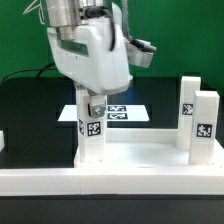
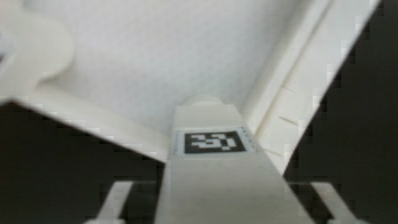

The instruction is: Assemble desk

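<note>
So the fingers [image 1: 92, 108] are clamped on a tagged leg [image 1: 92, 130], held upright over the panel [image 1: 140, 152], which lies on the black tabletop [image 1: 30, 105]. The exterior view also shows two more legs [image 1: 197, 118] standing at the panel's far end on that view's right. The wrist view shows the gripped leg [image 2: 217, 160] close up over the panel's rim [image 2: 302, 90] and part of another leg at the left edge.

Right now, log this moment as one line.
gripper: shut on leg | leg: upright at desk panel corner | two legs: standing
</note>
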You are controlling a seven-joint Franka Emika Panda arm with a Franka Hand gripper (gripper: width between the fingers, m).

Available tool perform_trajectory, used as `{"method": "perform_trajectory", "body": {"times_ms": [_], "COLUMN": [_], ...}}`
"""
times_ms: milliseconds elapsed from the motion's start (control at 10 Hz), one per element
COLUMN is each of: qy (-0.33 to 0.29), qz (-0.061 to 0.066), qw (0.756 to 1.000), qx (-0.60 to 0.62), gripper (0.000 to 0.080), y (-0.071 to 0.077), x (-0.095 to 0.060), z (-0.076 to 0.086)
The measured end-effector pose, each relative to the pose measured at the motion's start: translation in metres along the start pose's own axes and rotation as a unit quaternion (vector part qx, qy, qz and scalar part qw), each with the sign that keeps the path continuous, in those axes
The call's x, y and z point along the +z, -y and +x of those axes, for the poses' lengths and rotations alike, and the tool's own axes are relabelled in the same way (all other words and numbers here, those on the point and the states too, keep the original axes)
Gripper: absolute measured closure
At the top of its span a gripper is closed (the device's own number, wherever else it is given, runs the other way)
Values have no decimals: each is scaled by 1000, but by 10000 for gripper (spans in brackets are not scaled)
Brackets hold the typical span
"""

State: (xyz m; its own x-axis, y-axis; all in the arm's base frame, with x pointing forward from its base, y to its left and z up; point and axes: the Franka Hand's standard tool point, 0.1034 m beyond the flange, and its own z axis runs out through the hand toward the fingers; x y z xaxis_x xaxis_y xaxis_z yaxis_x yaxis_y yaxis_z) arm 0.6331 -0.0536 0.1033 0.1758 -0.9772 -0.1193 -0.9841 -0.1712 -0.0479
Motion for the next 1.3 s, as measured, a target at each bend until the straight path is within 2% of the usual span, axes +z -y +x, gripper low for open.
{"method": "perform_trajectory", "body": {"times_ms": [300,600,700,800,900,1000,1100,1200,1300], "qy": [15,10,12,11,11,12,17,25,30], "qz": [14,12,12,11,11,13,22,36,46], "qw": [975,971,969,970,970,970,972,973,972], "qx": [221,238,245,243,243,241,233,228,228], "gripper": [510,507,474,334,334,193,159,159,152], "y": [5,3,2,2,2,3,8,11,14], "x": [2,2,3,4,4,2,-14,-37,-53], "z": [-2,-1,-1,-1,-2,-2,-9,-17,-20]}}
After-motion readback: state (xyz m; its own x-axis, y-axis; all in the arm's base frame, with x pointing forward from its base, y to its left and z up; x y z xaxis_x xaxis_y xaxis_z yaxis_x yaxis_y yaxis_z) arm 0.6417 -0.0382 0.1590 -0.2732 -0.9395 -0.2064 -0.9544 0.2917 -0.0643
